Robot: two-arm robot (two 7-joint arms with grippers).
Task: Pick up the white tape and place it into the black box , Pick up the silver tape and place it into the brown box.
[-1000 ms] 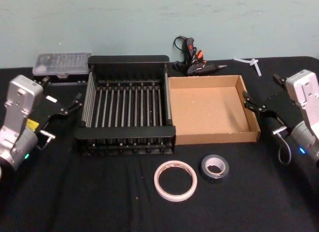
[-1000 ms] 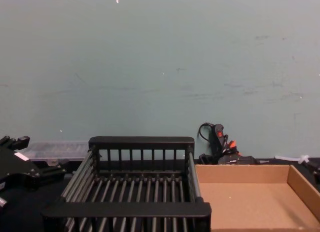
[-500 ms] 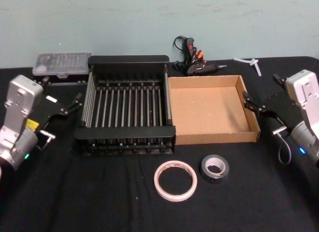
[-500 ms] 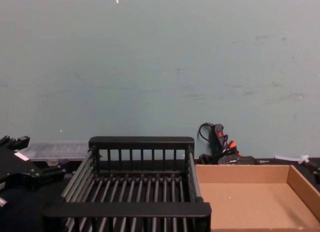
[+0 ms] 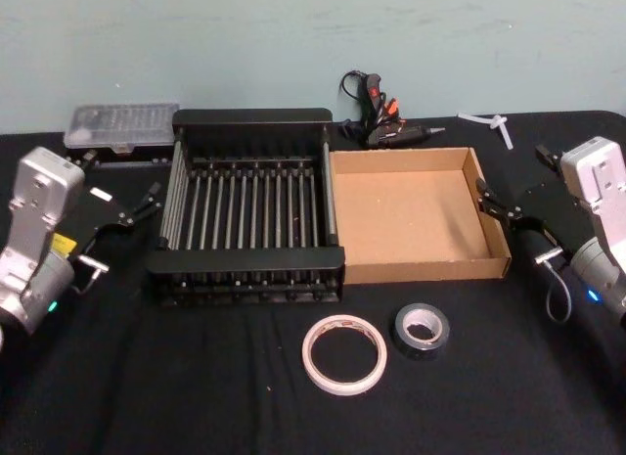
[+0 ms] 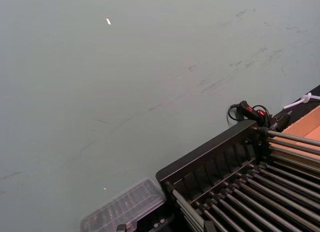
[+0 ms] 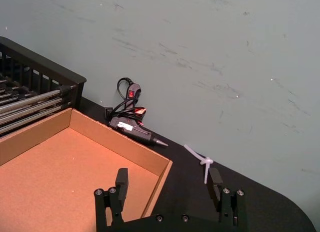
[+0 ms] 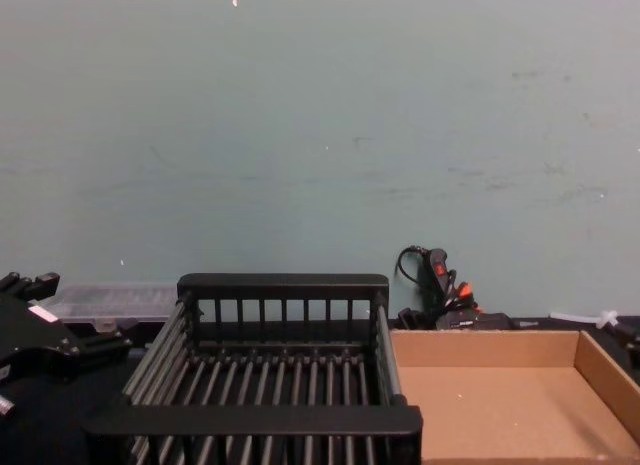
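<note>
The white tape (image 5: 343, 353) lies flat on the black cloth near the table's front, with the smaller silver tape (image 5: 422, 329) just to its right. Behind them stand the black box (image 5: 252, 117) and, against its right side, the brown box (image 5: 421, 270); nothing lies in either. My left gripper (image 5: 143, 206) hovers open beside the left side of the black box (image 6: 210, 154). My right gripper (image 5: 499, 203) hovers open at the brown box's right wall, and the right wrist view shows it (image 7: 168, 180) spread wide over the corner of the brown box (image 7: 60, 182). Neither holds anything.
A black and orange glue gun (image 5: 383, 122) with its cable lies behind the boxes by the wall. A clear plastic case (image 5: 121, 125) sits at the back left. A white zip tie (image 5: 494, 123) lies at the back right. Open black cloth surrounds both tapes.
</note>
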